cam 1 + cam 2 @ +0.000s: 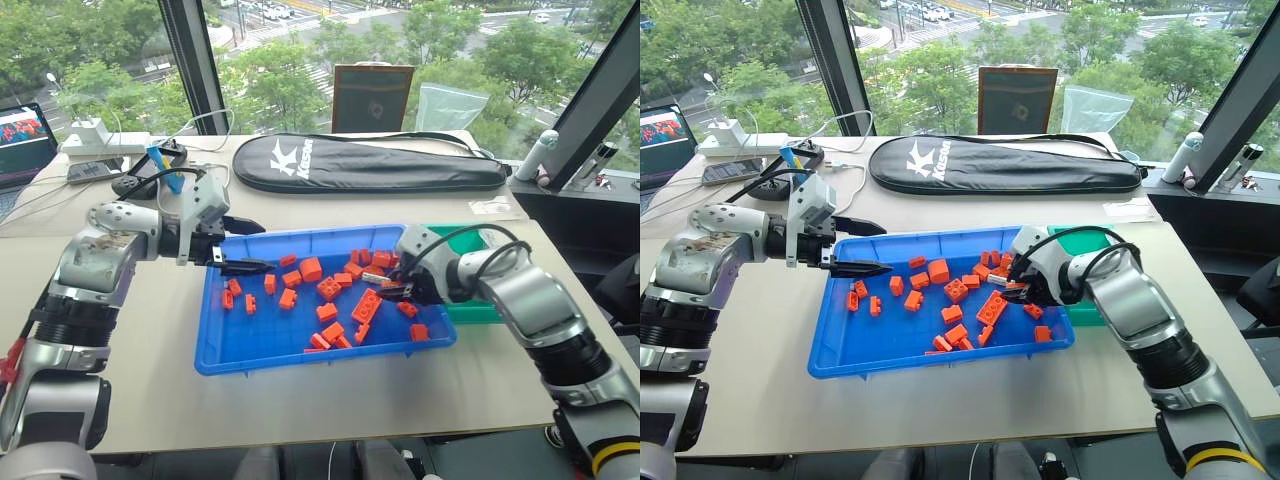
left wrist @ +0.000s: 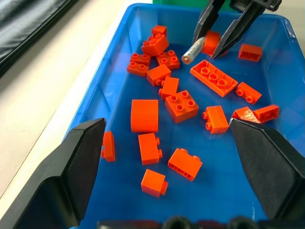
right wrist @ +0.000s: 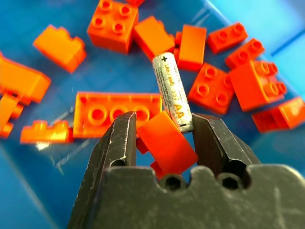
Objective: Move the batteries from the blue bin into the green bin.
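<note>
We see the blue bin (image 1: pixel 240 352) lying on the beige table (image 1: pixel 150 400), its long side running left to right, with the green bin (image 1: pixel 478 312) touching its right end, toward the table's right edge. Orange bricks (image 1: pixel 311 269) are scattered over the blue floor, thickest toward the right end and far rim.

Right gripper (image 3: pixel 164 125): over the right end of the blue bin, angled down and toward the left. From its wrist camera we see one battery (image 3: pixel 172 92), grey-silver, marked AA with a plus at the far tip, and an orange brick (image 3: pixel 164 143) together between the two black fingers. The battery's near end lies against the inner face of one finger (image 3: pixel 215 138); the brick fills the rest of the gap to the other finger. So the jaws stand part-way closed, pinching battery and brick side by side. In the left wrist view the same battery (image 2: pixel 194 49) slants out from between those fingertips above the bricks; we cannot tell whether its free end touches anything. The battery is inside the blue bin's outline, near its right end, not in the green bin.

Left gripper (image 1: pixel 238 246): above the left end of the blue bin, near the far-left corner, fingers spread wide, holding nothing.

A black racket case (image 1: pixel 370 163) lies along the table's far edge.
</note>
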`<state>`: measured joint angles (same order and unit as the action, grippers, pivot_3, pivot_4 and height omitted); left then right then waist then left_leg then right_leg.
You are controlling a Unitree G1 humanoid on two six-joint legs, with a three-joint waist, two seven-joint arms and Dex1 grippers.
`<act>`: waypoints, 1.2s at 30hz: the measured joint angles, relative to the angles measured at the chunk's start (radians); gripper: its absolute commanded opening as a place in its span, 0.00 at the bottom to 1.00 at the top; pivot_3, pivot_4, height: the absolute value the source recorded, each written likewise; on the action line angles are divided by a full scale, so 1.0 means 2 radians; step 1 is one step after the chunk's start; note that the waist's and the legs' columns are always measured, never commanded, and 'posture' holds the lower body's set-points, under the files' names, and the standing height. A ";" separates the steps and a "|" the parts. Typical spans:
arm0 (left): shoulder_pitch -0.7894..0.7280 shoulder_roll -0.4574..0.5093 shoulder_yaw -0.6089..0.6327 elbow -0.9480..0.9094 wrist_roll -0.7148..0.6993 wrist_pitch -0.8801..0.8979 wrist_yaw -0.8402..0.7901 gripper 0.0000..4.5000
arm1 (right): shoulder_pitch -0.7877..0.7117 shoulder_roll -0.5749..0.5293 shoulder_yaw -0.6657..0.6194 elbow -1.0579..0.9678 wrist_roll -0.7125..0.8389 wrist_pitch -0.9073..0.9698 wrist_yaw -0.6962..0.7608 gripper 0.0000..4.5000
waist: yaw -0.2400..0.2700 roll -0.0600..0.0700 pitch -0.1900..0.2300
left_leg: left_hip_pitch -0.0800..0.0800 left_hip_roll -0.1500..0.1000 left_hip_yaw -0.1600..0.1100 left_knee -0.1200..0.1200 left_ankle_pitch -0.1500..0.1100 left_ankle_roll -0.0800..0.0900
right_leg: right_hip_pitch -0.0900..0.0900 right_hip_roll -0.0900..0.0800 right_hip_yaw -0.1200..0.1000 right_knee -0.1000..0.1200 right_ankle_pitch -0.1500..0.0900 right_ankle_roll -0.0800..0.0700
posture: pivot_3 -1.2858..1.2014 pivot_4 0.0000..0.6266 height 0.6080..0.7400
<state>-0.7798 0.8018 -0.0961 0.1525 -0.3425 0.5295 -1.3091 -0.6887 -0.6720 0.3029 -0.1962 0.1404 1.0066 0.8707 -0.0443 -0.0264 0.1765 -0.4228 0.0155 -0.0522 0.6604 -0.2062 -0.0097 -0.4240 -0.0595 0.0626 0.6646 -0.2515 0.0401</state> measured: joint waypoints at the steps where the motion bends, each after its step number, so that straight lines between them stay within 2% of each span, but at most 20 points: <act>1: 0.000 0.000 0.000 0.000 0.000 0.000 0.000 1.00 | 0.000 0.002 0.001 0.001 0.000 0.000 -0.003 0.33 | 0.000 0.000 0.000 | 0.000 0.000 0.000 0.000 0.000 0.000 | 0.000 0.000 0.000 0.000 0.000 0.000 | 0.52 0.24 1.00; 3: 0.000 0.000 0.000 0.000 0.000 0.000 0.000 1.00 | 0.000 0.006 0.002 0.003 0.000 0.000 -0.007 0.33 | 0.000 0.000 0.000 | 0.000 0.000 0.000 0.000 0.000 0.000 | 0.000 0.000 0.000 0.000 0.000 0.000 | 0.52 0.24 1.00; 5: 0.000 0.001 0.000 0.000 0.000 0.000 0.000 1.00 | 0.000 0.015 0.002 0.006 0.000 0.000 -0.015 0.56 | 0.000 0.000 0.000 | 0.000 0.000 0.000 0.000 0.000 0.000 | 0.000 0.000 0.000 0.000 0.000 0.000 | 0.52 0.24 1.00; 6: 0.000 0.001 0.000 0.000 0.000 0.000 0.000 1.00 | 0.000 0.019 0.003 0.007 0.000 0.000 -0.016 0.59 | 0.000 0.000 0.000 | 0.000 0.000 0.000 0.000 0.000 0.000 | 0.000 0.000 0.000 0.000 0.000 0.000 | 0.52 0.24 1.00; 11: 0.000 0.001 0.000 0.000 0.000 0.000 0.001 1.00 | 0.000 0.030 0.005 0.015 0.001 0.000 -0.023 0.98 | 0.000 0.000 0.000 | 0.000 0.000 0.000 0.000 0.000 0.000 | 0.000 0.000 0.000 0.000 0.000 0.000 | 0.52 0.24 1.00; 19: 0.000 0.001 0.000 0.000 0.000 0.000 0.002 1.00 | -0.016 0.024 0.003 0.007 0.003 0.000 -0.021 0.98 | -0.001 0.000 0.000 | 0.000 0.000 0.000 0.000 0.000 0.000 | 0.000 0.000 0.000 0.000 0.000 0.000 | 0.52 0.24 1.00; 24: 0.000 0.000 0.000 0.000 0.001 -0.001 0.002 1.00 | -0.052 0.046 -0.001 0.017 0.014 0.000 -0.023 0.98 | -0.001 0.000 0.000 | 0.000 0.000 0.000 0.000 0.000 0.000 | 0.000 0.000 0.000 0.000 0.000 0.000 | 0.52 0.24 1.00; 27: 0.000 0.000 0.000 0.001 0.001 -0.001 0.002 1.00 | -0.065 0.049 0.008 0.041 0.015 0.000 -0.020 0.84 | 0.000 0.000 0.000 | 0.000 0.000 0.000 0.000 0.000 0.000 | 0.000 0.000 0.000 0.000 0.000 0.000 | 0.52 0.24 1.00; 31: 0.000 -0.001 0.000 0.002 0.002 -0.001 0.002 1.00 | -0.082 0.050 0.037 0.080 0.009 -0.004 -0.010 0.54 | 0.000 0.000 0.000 | 0.000 0.000 0.000 0.000 0.000 0.000 | 0.000 0.000 0.000 0.000 0.000 0.000 | 0.52 0.24 1.00; 36: 0.002 0.000 0.001 -0.001 0.001 -0.001 0.003 1.00 | -0.103 0.051 0.071 0.139 -0.010 -0.019 0.006 0.54 | 0.000 0.000 0.000 | 0.000 0.000 0.000 0.000 0.000 0.000 | 0.000 0.000 0.000 0.000 0.000 0.000 | 0.52 0.24 1.00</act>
<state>-0.7761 0.8009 -0.0946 0.1504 -0.3399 0.5284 -1.3028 -0.8951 -0.5707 0.4446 0.0824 0.1194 0.9685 0.8820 -0.0446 -0.0263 0.1765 -0.4226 0.0155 -0.0521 0.6604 -0.2062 -0.0097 -0.4242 -0.0595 0.0626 0.6648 -0.2515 0.0401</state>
